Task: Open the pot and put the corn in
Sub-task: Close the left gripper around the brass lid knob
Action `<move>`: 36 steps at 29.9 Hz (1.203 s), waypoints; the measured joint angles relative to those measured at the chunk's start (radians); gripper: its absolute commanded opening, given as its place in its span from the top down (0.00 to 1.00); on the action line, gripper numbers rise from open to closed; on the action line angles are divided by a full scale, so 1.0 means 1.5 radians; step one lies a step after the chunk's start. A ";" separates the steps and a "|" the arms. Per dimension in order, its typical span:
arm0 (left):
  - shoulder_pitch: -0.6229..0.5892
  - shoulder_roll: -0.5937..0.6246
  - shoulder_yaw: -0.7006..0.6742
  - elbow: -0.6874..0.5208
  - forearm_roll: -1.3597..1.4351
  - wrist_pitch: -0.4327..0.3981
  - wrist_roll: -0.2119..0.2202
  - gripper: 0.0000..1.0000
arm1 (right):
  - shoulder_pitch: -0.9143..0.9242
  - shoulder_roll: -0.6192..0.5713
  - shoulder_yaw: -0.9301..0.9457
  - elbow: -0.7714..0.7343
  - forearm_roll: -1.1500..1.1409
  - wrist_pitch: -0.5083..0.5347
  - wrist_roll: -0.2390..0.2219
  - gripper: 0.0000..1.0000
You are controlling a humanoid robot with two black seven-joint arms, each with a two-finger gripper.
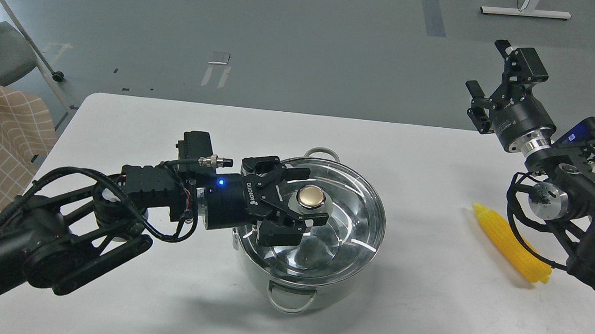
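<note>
The steel pot (pixel 290 283) stands mid-table with its glass lid (pixel 346 216) on, gold knob (pixel 311 197) at the centre. My left gripper (pixel 303 198) reaches in from the left with its jaws open, one finger on each side of the knob, with a gap still showing. The yellow corn (pixel 509 249) lies on the table at the right, pointed end away from me. My right gripper (pixel 489 70) is open and empty, raised well above the table's far right edge, behind the corn.
The white table (pixel 176 123) ends just beyond the pot. A checked cloth (pixel 0 133) and a grey chair (pixel 0 50) stand off its left side. My right arm's elbow (pixel 583 226) hangs close beside the corn.
</note>
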 measured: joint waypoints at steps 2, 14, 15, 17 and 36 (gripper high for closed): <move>0.000 -0.004 0.000 0.006 0.000 0.004 0.000 0.11 | 0.000 0.000 0.000 0.000 0.000 0.000 0.000 0.01; 0.004 -0.009 0.000 0.018 0.000 0.023 0.000 0.29 | -0.003 0.000 0.001 0.001 0.000 0.000 0.000 0.01; 0.005 -0.009 0.000 0.018 0.000 0.026 0.000 0.28 | -0.003 0.000 0.001 0.001 0.000 0.000 0.000 0.01; 0.010 -0.009 0.000 0.018 0.000 0.031 0.000 0.27 | -0.004 0.000 0.001 0.001 0.000 0.000 0.000 0.01; 0.037 -0.005 0.000 0.014 0.000 0.049 0.000 0.44 | -0.003 -0.001 0.001 0.001 0.000 0.000 0.000 0.01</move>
